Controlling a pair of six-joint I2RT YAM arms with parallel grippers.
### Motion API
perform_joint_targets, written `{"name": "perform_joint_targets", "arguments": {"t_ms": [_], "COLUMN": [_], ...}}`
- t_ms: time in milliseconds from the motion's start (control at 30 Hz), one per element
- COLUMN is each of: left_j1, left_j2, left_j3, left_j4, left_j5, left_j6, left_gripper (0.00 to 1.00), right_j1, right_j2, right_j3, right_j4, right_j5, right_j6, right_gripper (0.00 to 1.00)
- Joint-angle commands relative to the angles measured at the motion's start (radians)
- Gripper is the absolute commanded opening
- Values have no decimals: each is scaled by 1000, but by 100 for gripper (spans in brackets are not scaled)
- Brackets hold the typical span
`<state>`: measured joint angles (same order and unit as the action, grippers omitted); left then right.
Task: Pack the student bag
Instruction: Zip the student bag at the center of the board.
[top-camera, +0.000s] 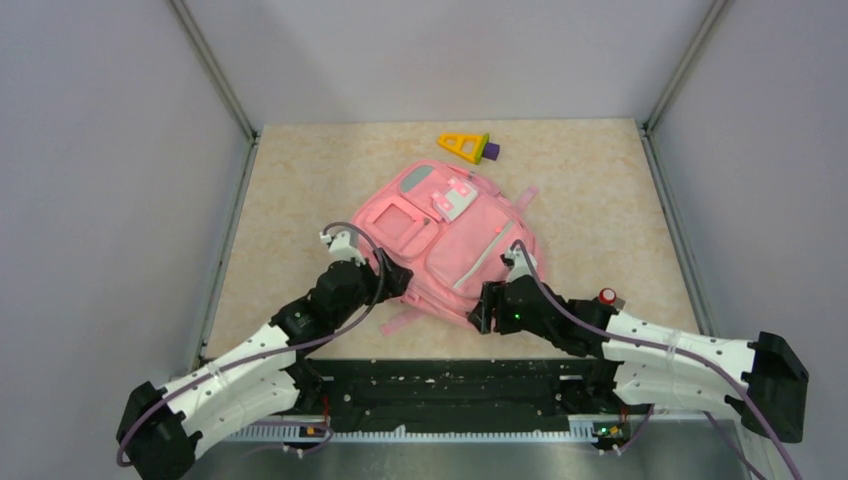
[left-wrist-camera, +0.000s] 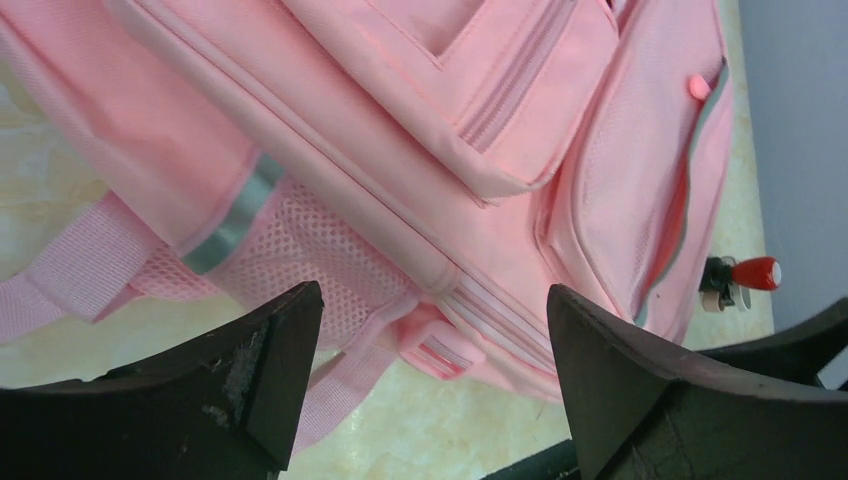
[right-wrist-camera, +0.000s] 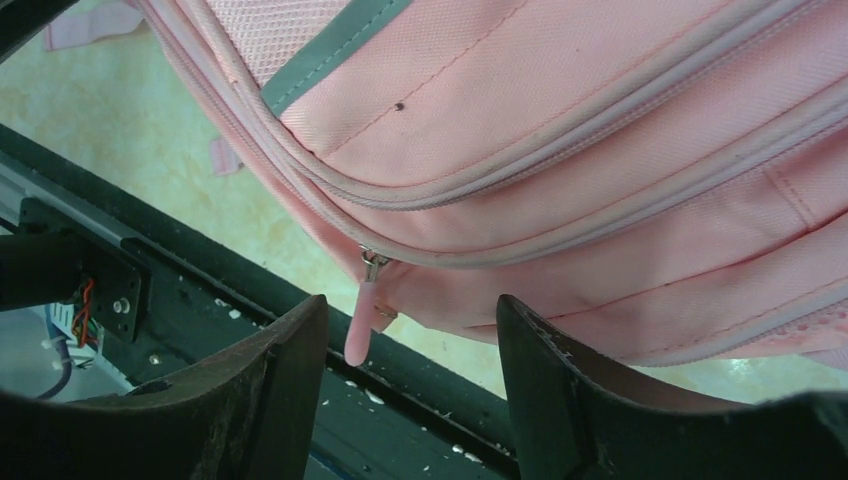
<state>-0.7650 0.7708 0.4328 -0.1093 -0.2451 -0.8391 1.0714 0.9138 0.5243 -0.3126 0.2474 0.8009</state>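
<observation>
Black two-finger left gripper (left-wrist-camera: 430, 315): near edge of the table, left of centre. Jaws are spread wide with nothing between them, poised just off the bag's near-left side by its mesh side pocket (left-wrist-camera: 300, 250).

Black two-finger right gripper (right-wrist-camera: 410, 315): near edge, right of centre. Jaws are likewise wide apart and empty, framing a pink zip pull (right-wrist-camera: 360, 322) that hangs from a metal slider (right-wrist-camera: 372, 262) at the bag's near seam. The pull lies between the fingers but is not pinched.

Large pink fabric student bag (top-camera: 450, 235), with grey reflective strips, front pockets and a square window patch: lying flat, front face up, mid-table. Its near end is close to the near edge, between the two grippers. In the left wrist view, a front pocket with a grey-green edge gapes open, and its orange-pink inside shows.

Small red-capped object (top-camera: 607, 296): on the pale marbled table (top-camera: 300, 180) toward the right edge, just beside the right arm (top-camera: 660, 345) and apart from the bag. What it is cannot be told.

Yellow triangular frame piece (top-camera: 460, 145) with a purple block (top-camera: 490, 151) touching it: at the far edge, near the middle, just past the bag's far end.

Progress, as judged: at the beginning. Nothing appears packed, and two loose items sit outside the bag. Remaining: take hold of the pull, unzip a compartment, load the loose items, close up.
</observation>
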Motion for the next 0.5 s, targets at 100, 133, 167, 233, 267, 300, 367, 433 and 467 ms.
{"name": "perform_joint_targets", "arguments": {"t_ms": [100, 133, 167, 233, 267, 300, 367, 433, 467], "left_j1": [53, 59, 64, 71, 73, 78, 86, 92, 94], "left_j2": [37, 46, 56, 78, 89, 100, 124, 143, 150], "left_j3": [-23, -23, -24, -28, -31, -35, -44, -42, -39], "left_j4": [195, 205, 212, 227, 235, 248, 273, 273, 272], "left_j5": [62, 69, 78, 93, 98, 106, 119, 126, 130], "left_j6": [23, 22, 20, 10, 5, 0, -6, -5, -5], "left_gripper": [84, 82, 80, 78, 78, 78, 78, 78, 78], "right_j1": [27, 28, 28, 31, 33, 35, 42, 46, 47], "right_j2": [5, 7, 5, 1, 0, -2, -4, -7, -5], "right_j3": [42, 44, 47, 44, 42, 37, 27, 20, 18], "right_j4": [43, 30, 19, 3, 2, 3, 14, 27, 33], "right_j5": [-21, -23, -25, -29, -33, -36, -39, -52, -60], "right_j6": [48, 52, 55, 64, 67, 71, 78, 85, 86], "right_gripper": [57, 55, 53, 52, 51, 51, 51, 51, 50]}}
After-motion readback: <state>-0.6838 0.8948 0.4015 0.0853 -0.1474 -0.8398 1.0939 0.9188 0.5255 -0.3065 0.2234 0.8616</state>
